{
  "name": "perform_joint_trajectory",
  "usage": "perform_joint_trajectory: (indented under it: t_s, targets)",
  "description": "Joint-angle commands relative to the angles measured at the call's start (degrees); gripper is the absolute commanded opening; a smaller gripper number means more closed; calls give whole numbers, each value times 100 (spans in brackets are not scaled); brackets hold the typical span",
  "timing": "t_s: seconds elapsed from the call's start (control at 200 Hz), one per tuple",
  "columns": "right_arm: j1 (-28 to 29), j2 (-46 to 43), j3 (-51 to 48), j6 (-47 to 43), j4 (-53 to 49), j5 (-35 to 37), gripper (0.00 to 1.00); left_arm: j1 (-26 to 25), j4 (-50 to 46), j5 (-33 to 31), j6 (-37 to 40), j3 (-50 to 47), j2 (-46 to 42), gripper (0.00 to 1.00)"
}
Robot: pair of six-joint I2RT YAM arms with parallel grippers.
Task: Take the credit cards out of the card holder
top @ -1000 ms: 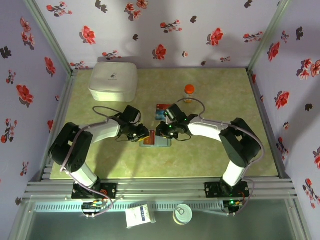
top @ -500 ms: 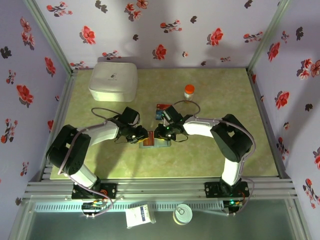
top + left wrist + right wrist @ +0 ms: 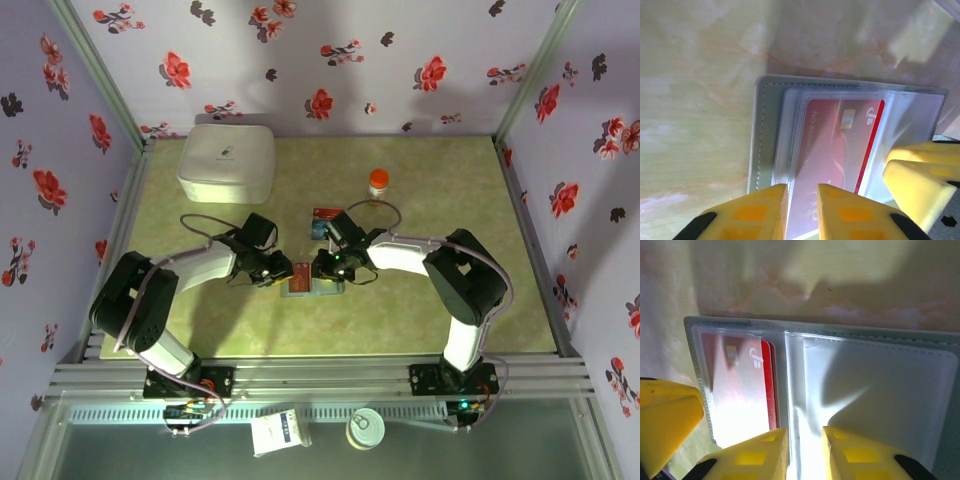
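The card holder (image 3: 318,282) lies open on the table, grey-blue with clear sleeves (image 3: 765,130) (image 3: 840,330). A red credit card (image 3: 835,145) (image 3: 740,385) (image 3: 298,277) sits in its left sleeve, its near end sticking out. My left gripper (image 3: 802,192) (image 3: 283,272) hovers at that end with its jaws a narrow gap apart and the card showing in the gap. Over the holder's centre fold, my right gripper (image 3: 805,432) (image 3: 326,268) is also slightly open, and the clear sleeve's crease runs between its fingertips. Another card (image 3: 322,222), blue and red, lies on the table behind the holder.
A large white box (image 3: 227,161) stands at the back left. A small bottle with an orange cap (image 3: 378,184) stands behind the right arm. The two grippers face each other closely; the right one's finger (image 3: 920,175) shows in the left wrist view.
The right arm's elbow has swung in toward the centre. Both grippers stay at the holder, and the red card sits about where it was.
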Motion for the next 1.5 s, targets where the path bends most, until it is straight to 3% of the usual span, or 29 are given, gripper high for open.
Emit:
perform_joint_trajectory:
  t_s: [0.0,0.49,1.495]
  targets:
    - [46,-242,173,-57,-127,85,25,78,-209,-121,160,185,17,18]
    - [55,123,274,322,638,-446,24,137,-70,7,197,198,248,4]
    - [81,574,230,517,1181,-856,19,212,-48,47,204,68,406,4]
